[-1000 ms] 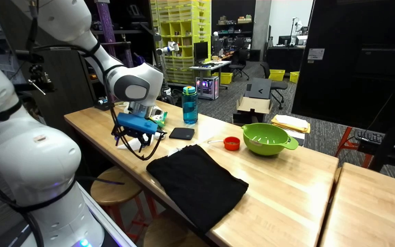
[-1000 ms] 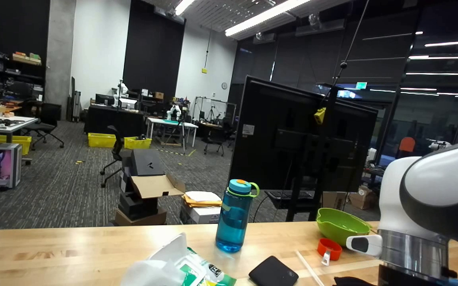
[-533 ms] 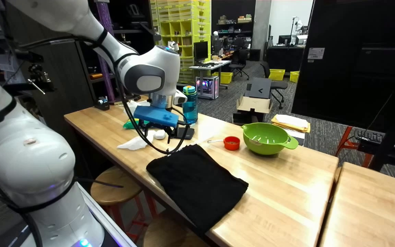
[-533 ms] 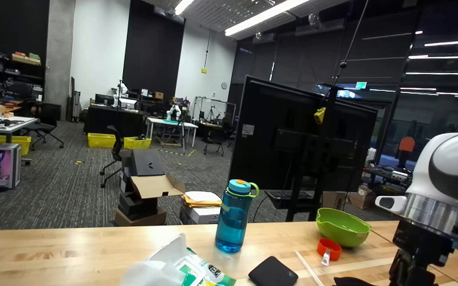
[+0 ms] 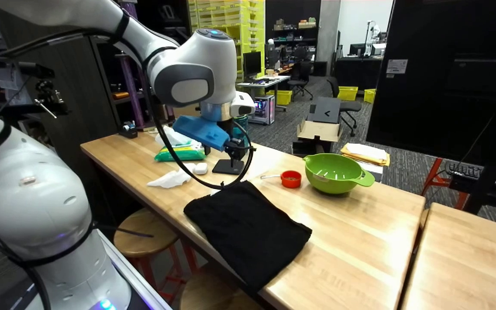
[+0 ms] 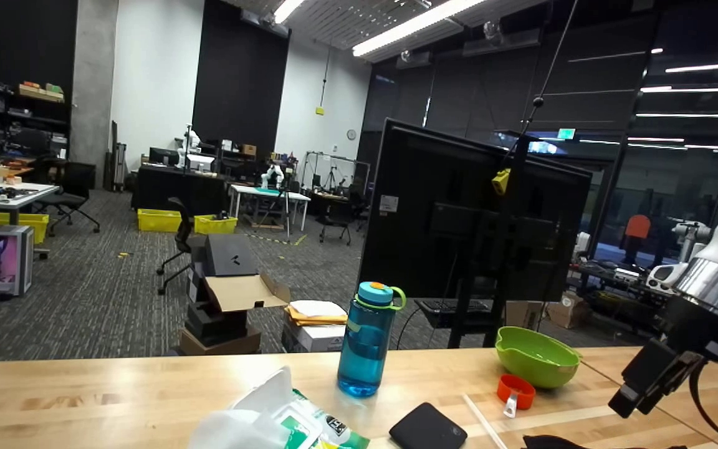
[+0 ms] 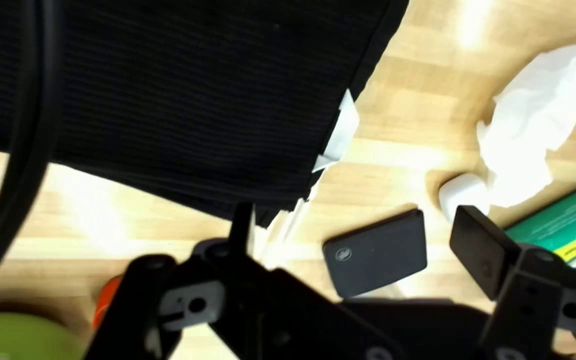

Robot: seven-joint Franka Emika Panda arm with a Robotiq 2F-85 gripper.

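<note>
The gripper hangs above the table with its 2 fingers spread well apart and nothing held between them. In the wrist view, a flat black case lies on the wood, framed in that gap; the height left above it is hard to tell.

Compared with 1 second ago, when an exterior view shows the gripper over the crumpled tissue, it now overlaps the flat black case there and leans more, so the fingers aim toward the case. The tabletop things keep their places, so the change looks like the gripper's own move: nothing is picked up or shifted.

A corner of the black cloth shows close to 1 fingertip in the wrist view, and a white paper scrap pokes from under its edge. Past the case are a small white box, just beside the tissue, and a green wipes pack. Farther out, a blue bottle stands upright, and a red cup sits just beside a green bowl.
</note>
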